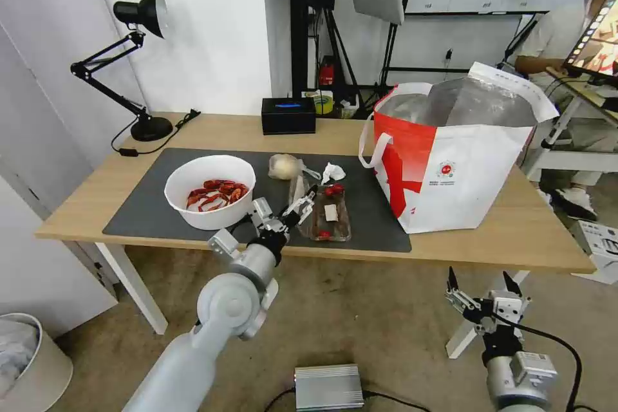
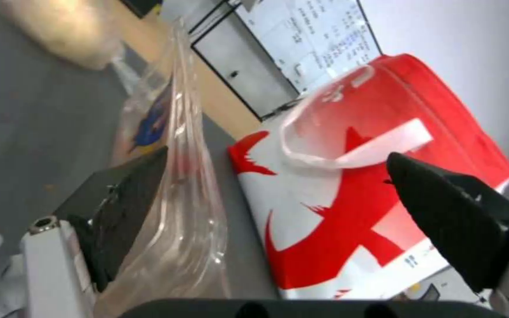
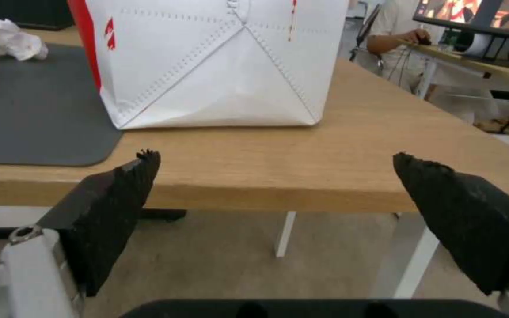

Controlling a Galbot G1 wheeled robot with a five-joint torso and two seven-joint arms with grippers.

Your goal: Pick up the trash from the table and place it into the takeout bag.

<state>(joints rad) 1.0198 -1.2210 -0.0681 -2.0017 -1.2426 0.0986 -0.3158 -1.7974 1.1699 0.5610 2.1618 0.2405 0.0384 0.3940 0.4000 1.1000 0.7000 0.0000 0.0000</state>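
head view: left hand (image 1: 308, 201) spread wide at the clear tray (image 1: 329, 214) on the desk (image 1: 450, 246) mat, contact hard to judge. takeout bag (image 1: 450, 167) just beside; right hand (image 1: 479, 288) open, empty, below the desk edge.

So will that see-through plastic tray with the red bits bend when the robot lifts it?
Probably. The clear hinged plastic tray looks thin and wavy beside the left tool, so it may flex. Its lid stands open, so the red scraps might spill if it tilts. It looks light.
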